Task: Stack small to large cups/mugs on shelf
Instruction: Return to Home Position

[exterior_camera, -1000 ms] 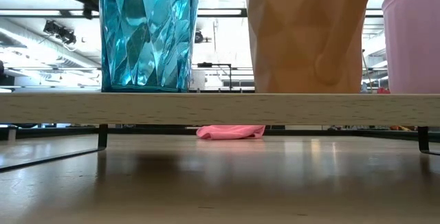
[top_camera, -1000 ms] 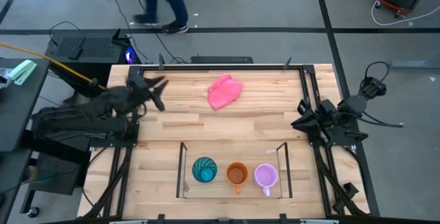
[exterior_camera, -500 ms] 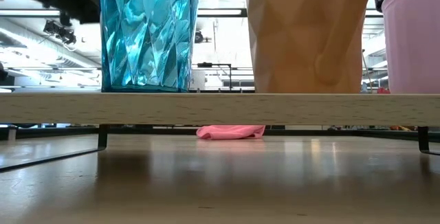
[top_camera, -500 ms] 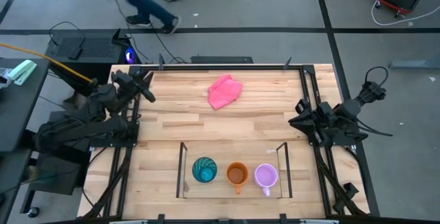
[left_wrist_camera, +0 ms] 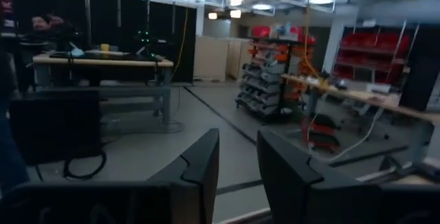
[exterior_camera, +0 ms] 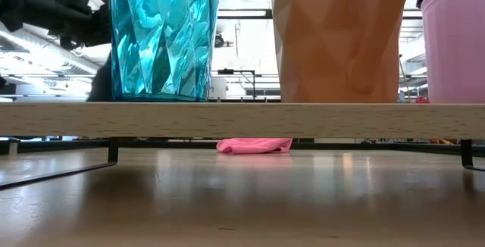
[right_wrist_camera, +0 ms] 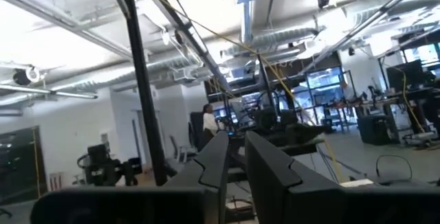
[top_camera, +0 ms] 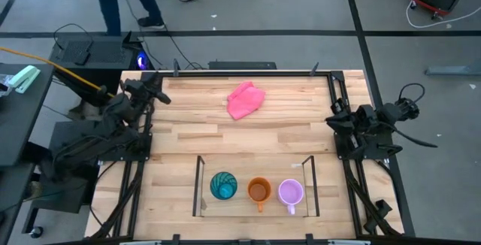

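High view: 3 cups [top_camera: 258, 190] in row on shelf [top_camera: 201, 187].
Low view: pink cloth [exterior_camera: 254, 145] under plank.
Left claw [left_wrist_camera: 237, 157]: slightly apart, empty.
Right claw [right_wrist_camera: 236, 159]: slightly apart, empty.

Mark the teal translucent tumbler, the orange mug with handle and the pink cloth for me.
teal translucent tumbler [top_camera: 223, 186], high view, its open mouth.
orange mug with handle [top_camera: 259, 192], high view, its inside.
pink cloth [top_camera: 246, 100], high view, middle of the crumpled fabric.

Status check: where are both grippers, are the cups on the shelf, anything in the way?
Left gripper and right gripper at table edges, empty. Teal tumbler, orange mug, lilac mug in a row on the shelf. Pink cloth lies apart.
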You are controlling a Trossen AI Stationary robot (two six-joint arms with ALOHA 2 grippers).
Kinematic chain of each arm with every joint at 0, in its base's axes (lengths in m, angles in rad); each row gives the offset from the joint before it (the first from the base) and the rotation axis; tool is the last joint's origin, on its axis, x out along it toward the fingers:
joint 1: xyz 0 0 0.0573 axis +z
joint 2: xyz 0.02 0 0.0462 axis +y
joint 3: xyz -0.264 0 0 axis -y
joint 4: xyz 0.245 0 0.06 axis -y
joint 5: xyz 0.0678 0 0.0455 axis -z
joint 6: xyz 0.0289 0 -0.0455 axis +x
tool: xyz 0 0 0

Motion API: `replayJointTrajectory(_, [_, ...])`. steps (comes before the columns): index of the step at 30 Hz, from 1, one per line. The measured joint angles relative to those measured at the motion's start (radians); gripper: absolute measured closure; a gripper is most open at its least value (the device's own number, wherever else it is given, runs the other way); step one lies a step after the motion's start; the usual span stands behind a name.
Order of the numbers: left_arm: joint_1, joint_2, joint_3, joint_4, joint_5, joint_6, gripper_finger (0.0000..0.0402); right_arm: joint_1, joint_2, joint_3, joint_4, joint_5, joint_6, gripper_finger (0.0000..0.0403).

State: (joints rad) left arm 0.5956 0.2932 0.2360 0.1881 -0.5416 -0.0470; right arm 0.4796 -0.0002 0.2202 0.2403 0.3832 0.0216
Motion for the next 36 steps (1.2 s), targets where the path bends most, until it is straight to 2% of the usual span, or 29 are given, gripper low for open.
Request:
replayJointTrajectory(5, [0.069, -0.072, -0.001, -0.003, 0.134, -0.054, 0.0294, 0.0, 0.003, -0.016, -0.004, -0.032, 0.039, 0.0345])
replayJointTrajectory(7, [0.084, -0.105, -0.001, -0.007, 0.153, -0.058, 0.0294, 0.0, 0.003, -0.03, -0.009, -0.037, 0.053, 0.0345])
replayJointTrajectory(22, [0.104, -0.246, -0.002, -0.204, 0.155, -0.081, 0.0294, 0.0, 0.001, -0.168, 0.137, -0.037, 0.054, 0.0345])
replayJointTrajectory(36, [0.104, -0.288, -0.189, -0.108, 0.155, -0.125, 0.0294, 0.0, 0.002, -0.193, 0.103, -0.037, 0.112, 0.0345])
